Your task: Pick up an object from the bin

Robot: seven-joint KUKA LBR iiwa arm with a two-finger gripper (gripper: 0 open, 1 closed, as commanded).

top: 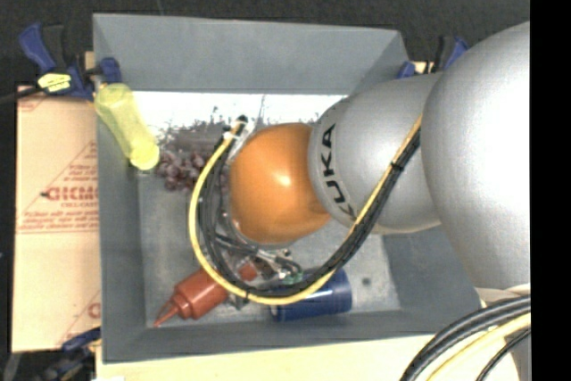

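grey bin [245,58] under the arm [464,147], hand [257,265] low by a red bottle [192,297], spread or pressed i cannot tell.

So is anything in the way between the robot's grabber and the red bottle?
Nothing that I can see. The gripper, under the arm's orange cover, is right beside the red squeeze bottle in the lower left of the bin, with no thing between them. The blue cylinder lies on its other side.

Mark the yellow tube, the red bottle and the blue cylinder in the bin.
yellow tube [128,128]: camera view, middle of its body.
red bottle [198,296]: camera view, on its wide body.
blue cylinder [323,304]: camera view, on its visible lower side.
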